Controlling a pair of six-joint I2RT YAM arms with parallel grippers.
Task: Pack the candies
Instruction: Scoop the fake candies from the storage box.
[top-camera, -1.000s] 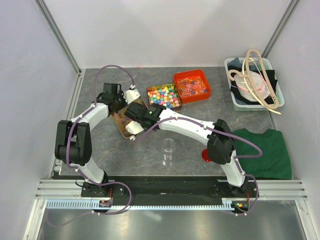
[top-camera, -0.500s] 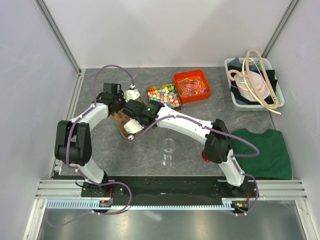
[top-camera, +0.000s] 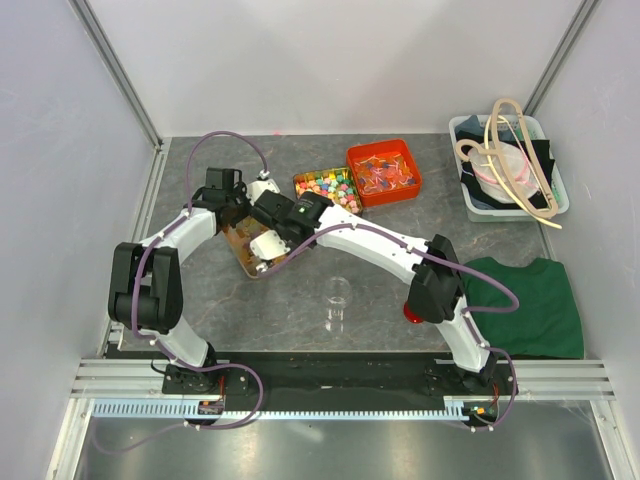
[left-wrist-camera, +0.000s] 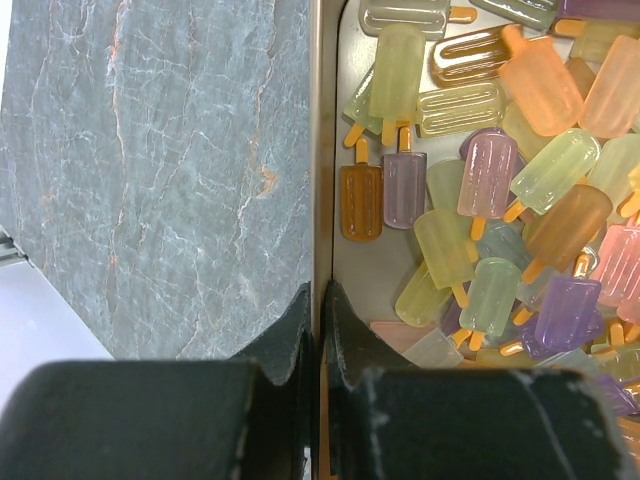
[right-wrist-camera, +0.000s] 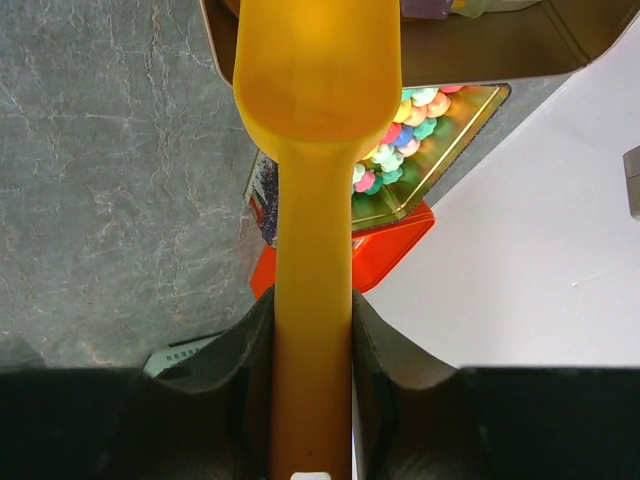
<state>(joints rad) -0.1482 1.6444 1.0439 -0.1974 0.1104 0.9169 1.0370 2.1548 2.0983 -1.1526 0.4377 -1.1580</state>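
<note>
Grey tbl (top-camera: 240, 310) w/ orange tray (top-camera: 392, 197), cup (top-camera: 337, 300), green cloth (top-camera: 530, 300)

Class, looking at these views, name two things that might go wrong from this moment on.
1. The left gripper pinches only the thin wall of the tray; a push from the scoop in the right gripper might tilt it and spill candies.
2. The clear cup stands apart from the tray; scooped candies may drop on the way.
</note>
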